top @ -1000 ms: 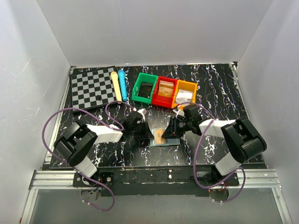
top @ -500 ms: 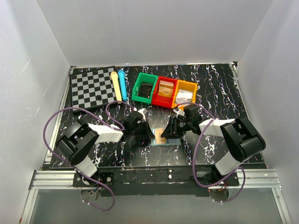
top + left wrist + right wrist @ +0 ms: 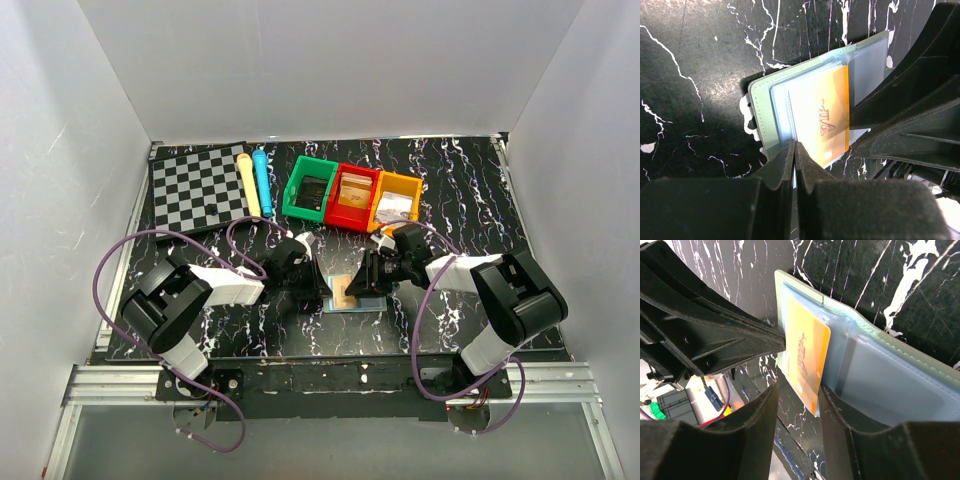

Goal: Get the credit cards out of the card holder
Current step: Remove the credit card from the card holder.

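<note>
- Black marbled table (image 3: pixel 470 190), seen from above: the card holder (image 3: pixel 365 303) lies at lower centre, between both arms.
- Left wrist: the left gripper (image 3: pixel 794 149) is closed, tips on the holder's lower edge. Pinning it firmly there would help.
- Right wrist: the right gripper (image 3: pixel 797 395), fingers half apart, straddles a corner of the orange credit card (image 3: pixel 805 357). It should close squarely and slide the card out flat.

Marbled table (image 3: pixel 470 190): card holder (image 3: pixel 362 303), bins (image 3: pixel 348 221), chessboard (image 3: pixel 198 188)

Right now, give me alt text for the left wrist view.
An orange card marked VIP lies in an open pale card holder on a black marbled table. The shut left hand is at its lower edge; the right hand fills the right side.
</note>
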Controlling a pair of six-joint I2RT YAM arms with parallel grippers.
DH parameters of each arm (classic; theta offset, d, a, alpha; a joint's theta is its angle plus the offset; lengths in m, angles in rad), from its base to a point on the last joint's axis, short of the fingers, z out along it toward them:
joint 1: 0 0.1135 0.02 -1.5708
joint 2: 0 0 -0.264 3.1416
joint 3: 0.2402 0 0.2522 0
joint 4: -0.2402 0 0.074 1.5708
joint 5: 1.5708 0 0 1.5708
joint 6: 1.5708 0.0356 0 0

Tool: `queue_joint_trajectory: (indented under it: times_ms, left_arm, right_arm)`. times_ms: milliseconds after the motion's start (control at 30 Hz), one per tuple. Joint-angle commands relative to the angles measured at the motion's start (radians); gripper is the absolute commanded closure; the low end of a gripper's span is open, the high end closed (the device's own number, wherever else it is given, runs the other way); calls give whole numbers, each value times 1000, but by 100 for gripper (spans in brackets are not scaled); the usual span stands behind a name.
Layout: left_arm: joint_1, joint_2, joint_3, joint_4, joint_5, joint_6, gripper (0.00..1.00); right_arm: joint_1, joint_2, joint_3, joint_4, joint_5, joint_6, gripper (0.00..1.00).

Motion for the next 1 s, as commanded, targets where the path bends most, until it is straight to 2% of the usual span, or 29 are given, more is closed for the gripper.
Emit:
queue_joint_trajectory:
  times_ms: [0,200,667,967]
  left_arm:
    - [2,26,-28,-78,-34,18,100]
    - [2,34,-36,-70,-30,15,100]
    - [7,41,-40,-61,-23,13,100]
    - [7,38,-40,-61,-25,13,100]
  right_arm:
    - [3,1,10,44,-38,0,58]
    - [-8,-19,-19,97,-58,23,66]
    - [-22,-54,-58,178,-96,60,76]
    - [-31,-60,-59,170,-96,60,83]
